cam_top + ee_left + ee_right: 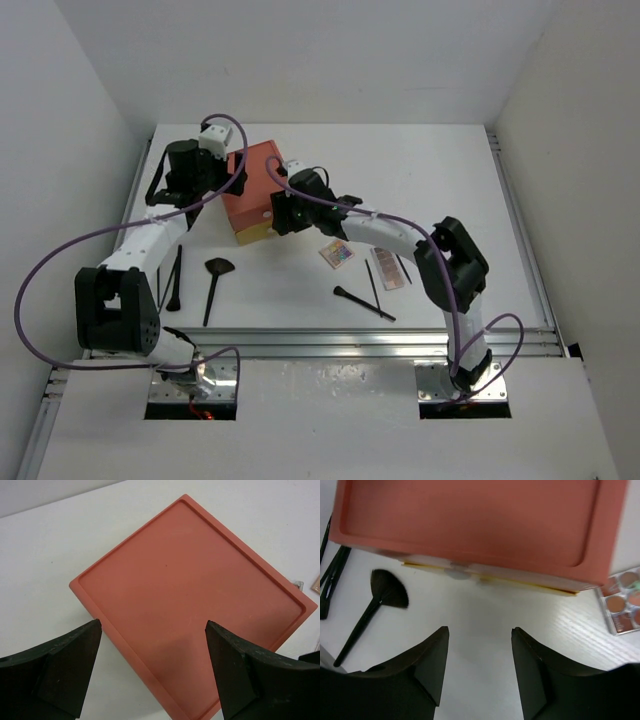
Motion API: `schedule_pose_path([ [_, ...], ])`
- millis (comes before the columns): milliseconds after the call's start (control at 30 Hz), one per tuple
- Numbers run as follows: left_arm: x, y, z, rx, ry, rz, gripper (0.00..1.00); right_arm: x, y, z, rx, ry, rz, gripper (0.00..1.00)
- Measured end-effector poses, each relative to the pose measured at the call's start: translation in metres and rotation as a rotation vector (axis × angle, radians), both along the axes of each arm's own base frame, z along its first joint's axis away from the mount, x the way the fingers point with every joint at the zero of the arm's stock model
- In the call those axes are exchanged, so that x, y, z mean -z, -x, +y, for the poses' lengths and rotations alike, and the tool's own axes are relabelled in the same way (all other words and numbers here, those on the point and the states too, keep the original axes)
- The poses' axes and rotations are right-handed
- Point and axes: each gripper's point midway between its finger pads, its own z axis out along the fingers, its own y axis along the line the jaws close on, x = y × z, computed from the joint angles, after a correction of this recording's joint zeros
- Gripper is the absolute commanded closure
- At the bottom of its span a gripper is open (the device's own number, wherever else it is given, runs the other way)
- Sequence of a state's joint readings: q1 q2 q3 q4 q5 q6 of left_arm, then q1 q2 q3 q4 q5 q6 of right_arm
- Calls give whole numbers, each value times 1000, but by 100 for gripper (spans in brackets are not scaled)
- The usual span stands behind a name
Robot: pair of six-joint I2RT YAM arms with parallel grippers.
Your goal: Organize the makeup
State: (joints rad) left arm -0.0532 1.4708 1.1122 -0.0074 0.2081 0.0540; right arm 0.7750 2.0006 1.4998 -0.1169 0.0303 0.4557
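The makeup lies on the white table. A colourful square palette and a longer brown palette lie right of centre. The square one shows in the right wrist view. Thin black brushes lie near them. A fan brush and more black brushes lie at the left; the fan brush also shows in the right wrist view. My left gripper is open and empty above the orange box's top. My right gripper is open and empty over bare table just in front of the box's yellow drawer front.
The orange-and-yellow drawer box stands at the back left of centre between my two grippers, with its drawer shut. White walls close in the table on three sides. A metal rail runs along the near edge.
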Motion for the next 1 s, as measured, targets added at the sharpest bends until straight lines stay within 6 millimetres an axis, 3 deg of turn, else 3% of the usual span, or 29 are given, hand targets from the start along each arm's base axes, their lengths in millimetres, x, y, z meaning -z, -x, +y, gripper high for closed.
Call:
schedule_pose_path([
  [100,12,3,-4,7,-12,7,11,12,6,12,-10,-18,18,48],
  [300,50,16,-6,1,-34,76,11,-6,-9,38,-15,-73,-63,48],
  [433,50,14,-4,-14,-38,60,12,-7,-16,47,-17,-83,-99,48],
  [733,51,12,-6,-12,-37,30,13,18,-29,48,-5,-8,-128,51],
  [1000,51,12,-6,-11,-35,23,13,13,-36,46,11,14,-174,53],
])
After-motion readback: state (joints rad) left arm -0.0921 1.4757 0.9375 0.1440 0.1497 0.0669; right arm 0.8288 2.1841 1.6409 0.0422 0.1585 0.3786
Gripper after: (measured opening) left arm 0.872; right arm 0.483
